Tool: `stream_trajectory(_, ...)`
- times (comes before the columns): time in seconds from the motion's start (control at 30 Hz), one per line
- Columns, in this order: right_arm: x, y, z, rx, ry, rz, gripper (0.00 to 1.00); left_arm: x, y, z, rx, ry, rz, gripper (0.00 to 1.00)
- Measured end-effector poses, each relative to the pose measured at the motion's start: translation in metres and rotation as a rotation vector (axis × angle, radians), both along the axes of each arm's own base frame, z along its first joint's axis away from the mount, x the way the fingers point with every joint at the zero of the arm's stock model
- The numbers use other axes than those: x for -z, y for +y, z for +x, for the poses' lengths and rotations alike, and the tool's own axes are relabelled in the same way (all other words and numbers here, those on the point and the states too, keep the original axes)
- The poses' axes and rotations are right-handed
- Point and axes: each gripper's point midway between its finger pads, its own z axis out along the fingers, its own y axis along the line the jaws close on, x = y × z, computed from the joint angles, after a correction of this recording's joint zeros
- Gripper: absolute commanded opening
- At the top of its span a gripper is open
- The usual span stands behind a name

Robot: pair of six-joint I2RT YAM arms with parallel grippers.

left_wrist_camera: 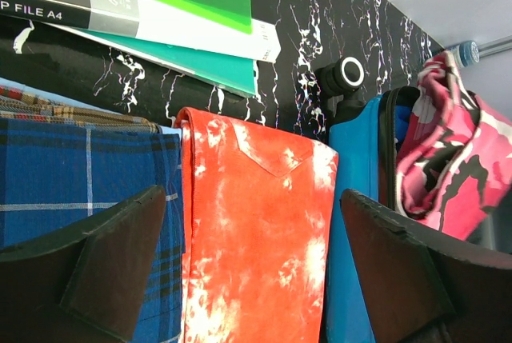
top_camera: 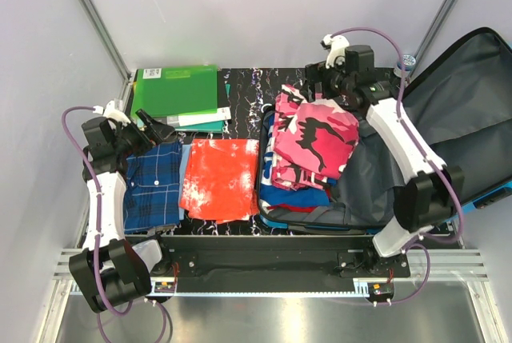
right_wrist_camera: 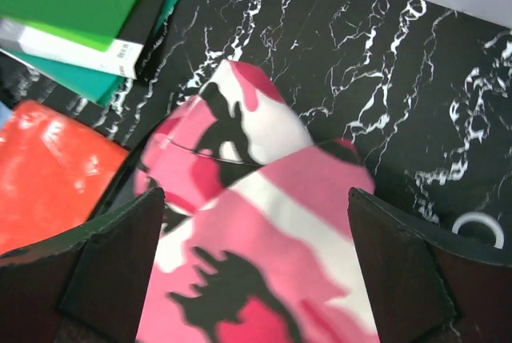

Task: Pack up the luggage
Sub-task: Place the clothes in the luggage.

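1. The luggage (top_camera: 468, 103) lies open on the right half of the tabletop (top_camera: 240, 83). Its lid is thrown back to the right, and the blue shell runs near to far.
2. A pink camouflage garment (top_camera: 316, 139) sits on top of the clothes already in the shell.
3. The right claw (top_camera: 316, 79) hangs over the far end of that pink piece. Its jaws are spread wide and, in the wrist view, nothing is between them.
4. The left claw (top_camera: 158, 129) is also wide open and empty. It hovers at the far edge of a blue plaid shirt (top_camera: 152, 179) on the left.
5. Between the plaid shirt and the luggage lies a folded orange-red garment (top_camera: 220, 177), just beside the shell's left wall. Its long side runs near to far.
6. From the left claw that orange piece is to the right and a little nearer, and the left arm looks much the closer of the two. From there the luggage is further right.
7. My guess is the orange piece goes in next, carried rightward over the shell's wall.
8. Green folders (top_camera: 176, 91) are stacked at the far left, apart from the clothes.
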Motion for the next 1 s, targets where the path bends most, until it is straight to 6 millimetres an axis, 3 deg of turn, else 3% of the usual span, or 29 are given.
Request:
stream_trajectory(0.13, -0.021, -0.003, -0.036, 0.049, -0.012, 0.074, 1.00, 0.003, 0.000, -0.001, 0.000, 0.007, -0.003, 0.96)
stream_trajectory(0.2, -0.021, 0.007, -0.060, 0.056, -0.011, 0.084, 1.00, 0.004, 0.000, -0.001, -0.001, 0.010, -0.004, 0.96)
stream_trajectory(0.33, 0.003, 0.070, -0.119, -0.062, 0.072, 0.116, 1.00, 0.005, 0.000, -0.001, -0.001, 0.010, -0.004, 0.96)
stream_trajectory(0.43, 0.041, 0.086, -0.136, -0.049, 0.169, 0.101, 1.00, 0.005, 0.000, -0.001, -0.001, 0.010, -0.004, 0.96)
stream_trajectory(0.53, 0.074, 0.087, -0.135, 0.026, 0.239, 0.063, 0.99, 0.005, 0.000, -0.001, -0.001, 0.010, -0.004, 0.96)
stream_trajectory(0.63, 0.096, 0.085, -0.128, 0.092, 0.277, 0.037, 1.00, 0.005, 0.000, -0.001, -0.001, 0.010, -0.004, 0.96)
stream_trajectory(1.0, 0.152, 0.087, -0.105, 0.230, 0.352, -0.109, 0.98, 0.005, -0.001, -0.001, 0.000, 0.010, -0.004, 0.96)
